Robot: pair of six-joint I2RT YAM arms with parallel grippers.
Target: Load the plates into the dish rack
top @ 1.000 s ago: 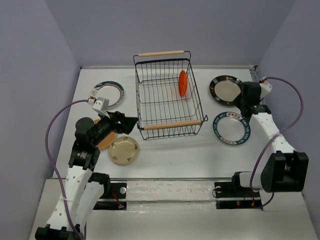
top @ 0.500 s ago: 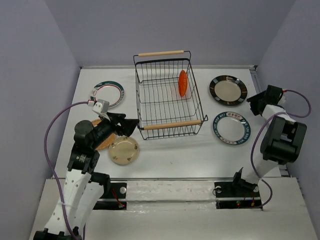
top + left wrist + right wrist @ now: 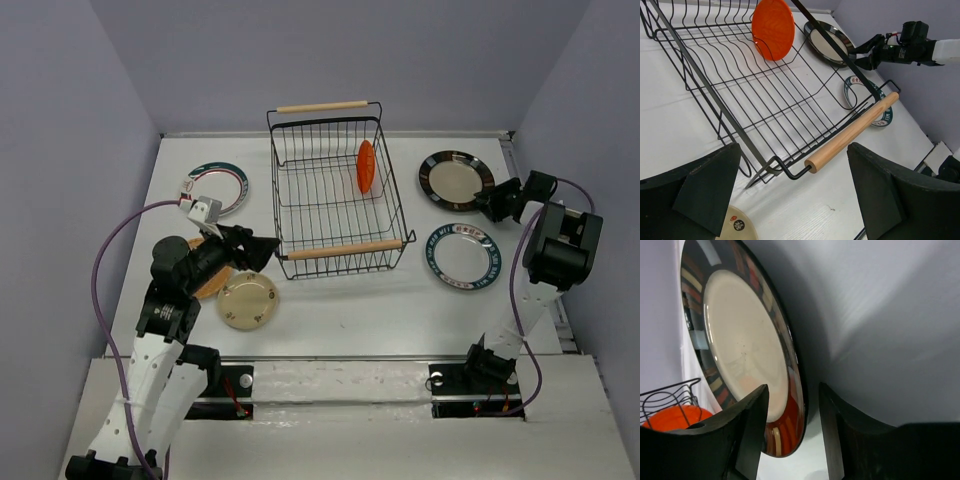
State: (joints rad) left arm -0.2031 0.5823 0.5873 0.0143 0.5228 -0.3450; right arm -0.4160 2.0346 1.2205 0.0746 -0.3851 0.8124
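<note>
The right arm point(image 3: 555, 250) is reaching across to the far right of the table point(image 3: 330, 325). Its jaws are standing partly spread astride the right-hand edge of the black-rimmed plate point(image 3: 740, 350), one finger point(image 3: 752, 435) over the plate's face and the other on the table side. A gap is showing beside the rim, so they are not pinching it yet. The plate is lying flat, and the rim is probably the only place that gives a hold, which would explain the low, edge-on approach.

The dish rack point(image 3: 345, 248) is sitting mid-table between the arms, within reach of both. One orange plate point(image 3: 366, 166) is already standing on edge among its wires near the right wall, leaving the slots to the left free.

The left arm point(image 3: 175, 290) is hovering just off the rack's near left corner, its jaws spread wide and gripping nothing. It seems to be waiting its turn. A cream speckled plate point(image 3: 248, 300) and a brown plate point(image 3: 212, 285) are lying beside and under it. Two teal-striped plates are lying flat, one point(image 3: 463, 256) near the right arm, one point(image 3: 215, 188) at far left.
</note>
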